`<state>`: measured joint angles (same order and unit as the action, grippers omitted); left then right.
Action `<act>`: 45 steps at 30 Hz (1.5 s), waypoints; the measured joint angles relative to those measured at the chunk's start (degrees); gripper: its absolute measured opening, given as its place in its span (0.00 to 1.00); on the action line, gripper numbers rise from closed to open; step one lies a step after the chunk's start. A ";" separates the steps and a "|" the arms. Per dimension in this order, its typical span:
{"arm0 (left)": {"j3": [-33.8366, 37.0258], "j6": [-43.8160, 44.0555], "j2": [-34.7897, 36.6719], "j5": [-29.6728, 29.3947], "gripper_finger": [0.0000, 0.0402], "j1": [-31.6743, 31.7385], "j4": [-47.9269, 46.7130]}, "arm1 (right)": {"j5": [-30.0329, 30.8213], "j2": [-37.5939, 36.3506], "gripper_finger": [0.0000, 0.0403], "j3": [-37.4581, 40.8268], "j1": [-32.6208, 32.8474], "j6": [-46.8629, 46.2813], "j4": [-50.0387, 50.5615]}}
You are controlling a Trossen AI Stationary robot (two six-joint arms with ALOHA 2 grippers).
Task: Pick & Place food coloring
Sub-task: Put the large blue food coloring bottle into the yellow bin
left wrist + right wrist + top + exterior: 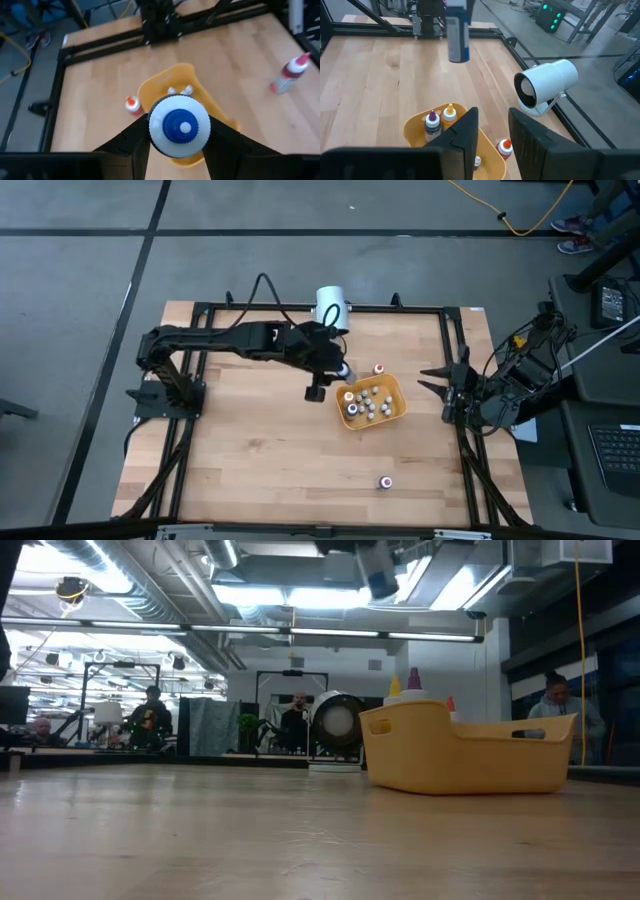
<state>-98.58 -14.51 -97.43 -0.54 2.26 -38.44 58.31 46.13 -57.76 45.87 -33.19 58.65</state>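
1. Left gripper (180, 131): we see its fingers clamped on a blue food coloring bottle (180, 127), held above the yellow tray (398, 404).
2. We find more bottles (367, 405) inside the tray, two (380, 368) on the table.
3. Right gripper (432, 380): fingers parted, parked at the table's right edge.
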 joint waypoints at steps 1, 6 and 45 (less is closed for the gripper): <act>-0.71 -0.06 -0.31 0.00 0.36 -0.55 -0.04 | -0.19 0.00 0.27 0.00 0.00 -0.02 0.00; -2.08 0.23 -1.53 -0.01 0.36 -3.34 -0.03 | -0.96 -0.02 0.27 0.00 0.00 -0.38 0.00; -1.93 7.94 -22.28 0.09 0.36 -7.79 9.97 | -7.88 0.00 0.27 0.00 0.02 0.41 2.01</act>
<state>-100.51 -6.57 -119.71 -0.44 -5.53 -28.46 50.43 46.13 -57.76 45.89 -32.78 60.66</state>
